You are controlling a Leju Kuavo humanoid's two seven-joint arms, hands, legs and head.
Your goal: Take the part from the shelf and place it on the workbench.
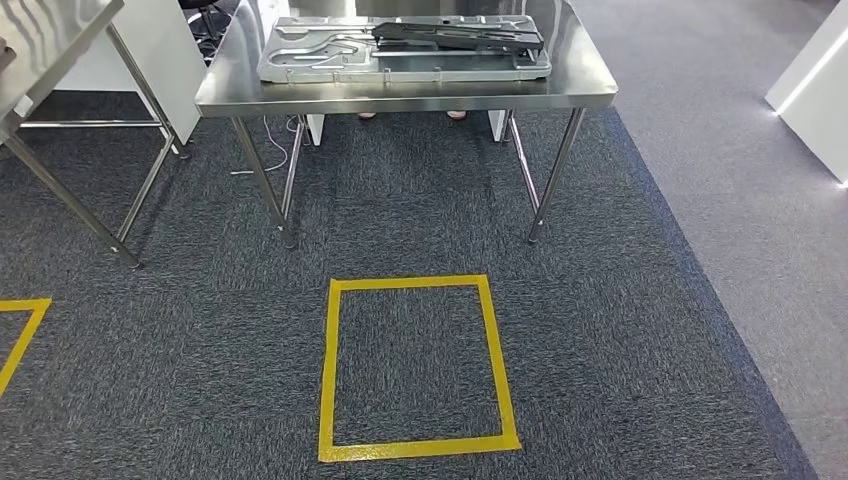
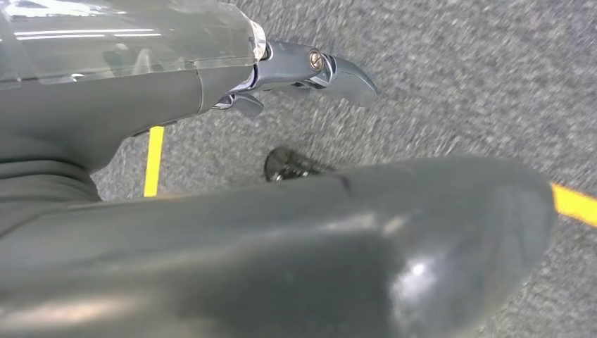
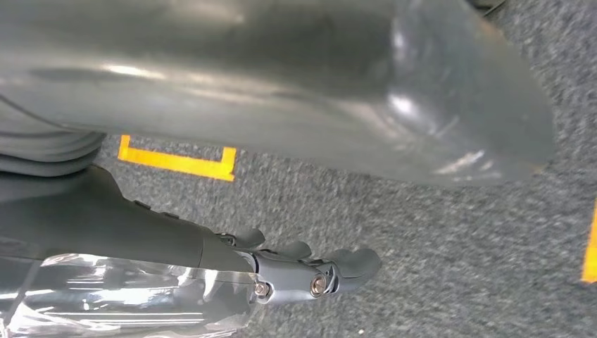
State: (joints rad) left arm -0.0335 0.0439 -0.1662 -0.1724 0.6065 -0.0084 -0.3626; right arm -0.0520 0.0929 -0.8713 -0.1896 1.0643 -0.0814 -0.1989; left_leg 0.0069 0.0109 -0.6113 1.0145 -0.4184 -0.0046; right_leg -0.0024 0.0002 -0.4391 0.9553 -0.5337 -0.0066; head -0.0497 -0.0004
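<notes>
1. a steel workbench (image 1: 400, 95) stands at 12 o'clock in the head view, on grey carpet.
2. on it lies a flat silver part (image 1: 330, 55), with a dark part (image 1: 460, 36) resting on its 1 o'clock side.
3. a yellow tape square (image 1: 327, 370) marks the floor at 6 o'clock.
4. the left hand (image 2: 296, 211) hangs over the carpet, fingers apart, grasping nothing.
5. the right hand (image 3: 303, 105) likewise hangs released, nothing in it.
</notes>
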